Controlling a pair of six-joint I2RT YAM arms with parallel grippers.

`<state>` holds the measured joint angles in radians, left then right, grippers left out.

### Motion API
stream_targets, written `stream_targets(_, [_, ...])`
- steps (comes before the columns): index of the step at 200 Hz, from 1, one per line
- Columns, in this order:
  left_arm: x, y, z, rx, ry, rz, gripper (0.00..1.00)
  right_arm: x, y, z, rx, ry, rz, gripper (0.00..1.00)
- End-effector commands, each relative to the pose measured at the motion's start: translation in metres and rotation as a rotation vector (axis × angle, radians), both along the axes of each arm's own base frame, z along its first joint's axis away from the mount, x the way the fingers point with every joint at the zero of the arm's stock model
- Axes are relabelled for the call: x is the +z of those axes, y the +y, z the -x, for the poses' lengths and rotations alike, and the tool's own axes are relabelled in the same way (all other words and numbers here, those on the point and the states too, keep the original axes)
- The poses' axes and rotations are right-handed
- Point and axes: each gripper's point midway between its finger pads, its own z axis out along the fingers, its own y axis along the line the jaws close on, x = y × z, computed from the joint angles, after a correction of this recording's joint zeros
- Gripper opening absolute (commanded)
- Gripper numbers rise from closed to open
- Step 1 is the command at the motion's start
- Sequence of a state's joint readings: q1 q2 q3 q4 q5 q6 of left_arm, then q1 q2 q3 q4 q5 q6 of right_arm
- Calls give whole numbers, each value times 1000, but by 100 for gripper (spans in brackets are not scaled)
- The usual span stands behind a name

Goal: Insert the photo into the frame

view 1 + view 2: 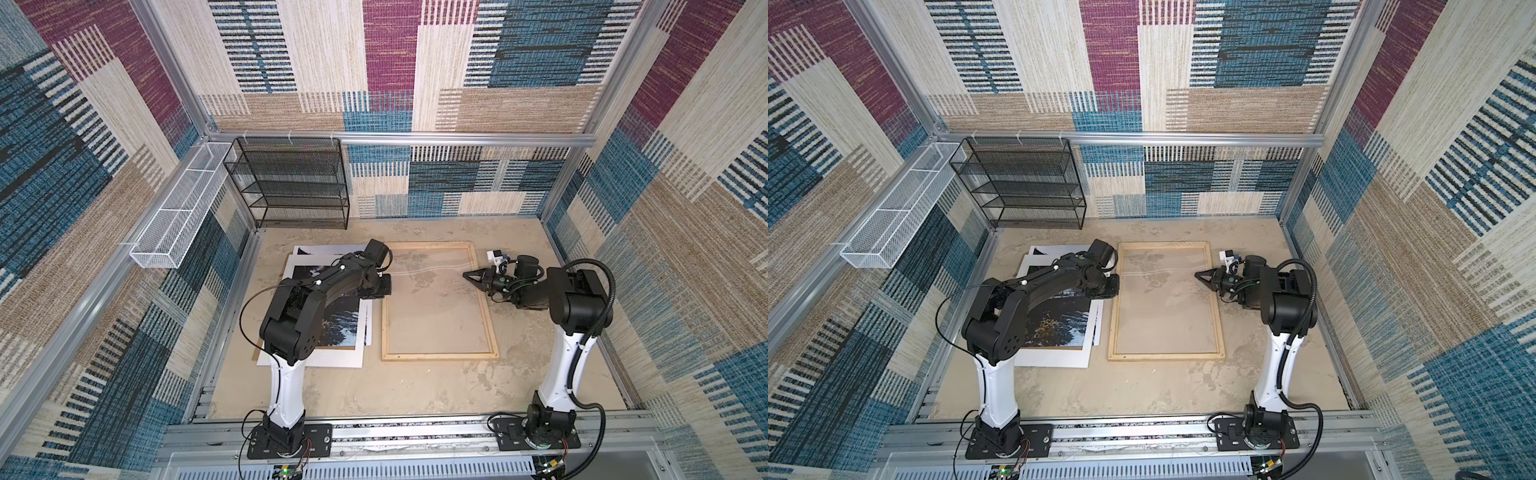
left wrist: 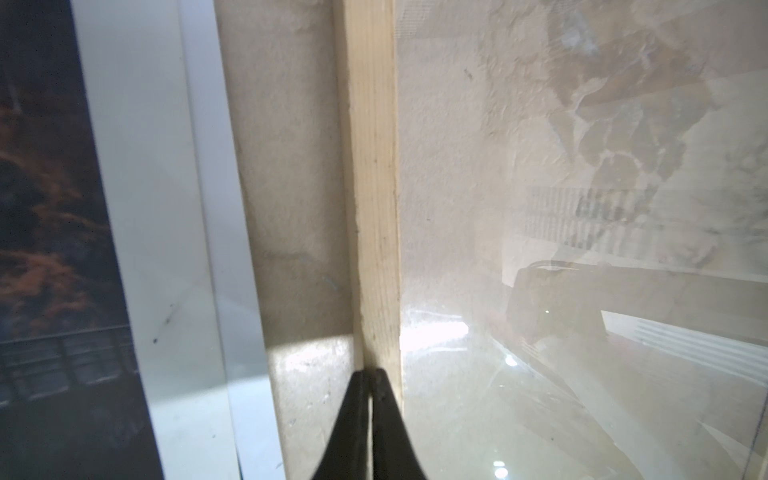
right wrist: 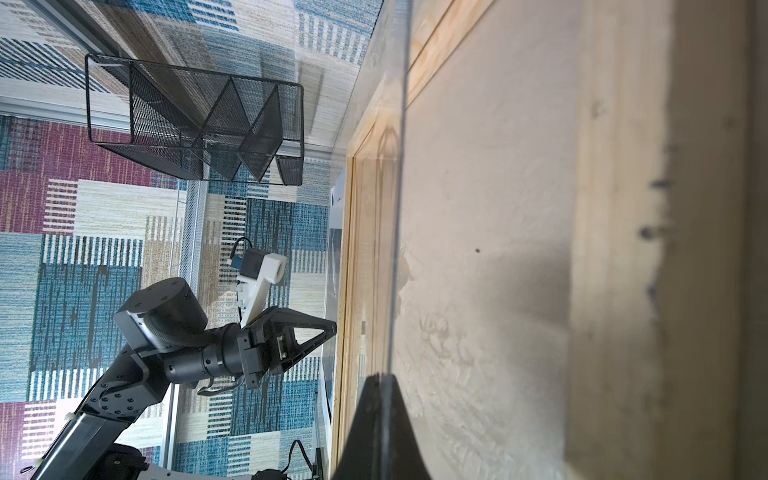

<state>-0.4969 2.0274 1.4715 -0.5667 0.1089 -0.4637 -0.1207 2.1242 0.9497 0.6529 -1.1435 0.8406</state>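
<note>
My black-and-white left arm (image 1: pixel 316 291) reaches forward, its black left gripper (image 2: pixel 369 375) pointing down, jaws together. My black right gripper (image 1: pixel 468 275) points inward, pinching a clear sheet (image 3: pixel 374 232).

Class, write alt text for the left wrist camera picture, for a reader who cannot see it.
The left gripper has its black jaws shut, tips at a rail of the pale wood frame. Inside the rail is a clear sheet showing reflections; on the rail's outer side come a strip of bare table, a white mat and the dark photo.
</note>
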Motion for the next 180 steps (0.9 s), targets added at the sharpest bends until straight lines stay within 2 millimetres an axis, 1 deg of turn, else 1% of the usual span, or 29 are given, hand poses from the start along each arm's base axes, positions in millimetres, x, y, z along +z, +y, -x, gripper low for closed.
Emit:
stream_targets(1, [-5, -9, 6, -48, 22, 21, 8, 7, 7, -1, 26, -32, -6, 0])
stream_targets(36, [-5, -10, 5, -51, 20, 19, 8, 5, 7, -4, 13, -28, 40, 0])
stream_targets(44, [-5, -9, 6, -52, 21, 15, 8, 4, 6, -5, 7, -29, 56, 6])
stream_targets(63, [-4, -8, 5, -51, 18, 7, 8, 4, 6, -7, 0, -32, 83, 16])
stream_targets(99, [-4, -7, 5, -49, 17, 0, 8, 3, 4, -9, -12, -32, 120, 29])
stream_targets(133, [-5, -6, 5, -47, 17, -5, 8, 4, 1, -9, -23, -35, 159, 35])
stream_targets(163, [-5, -5, 5, -47, 16, -5, 8, 5, -3, -10, -42, -38, 197, 47])
stream_targets(180, [-6, -5, 6, -47, 19, -6, 8, 6, -4, -11, -44, -42, 212, 51])
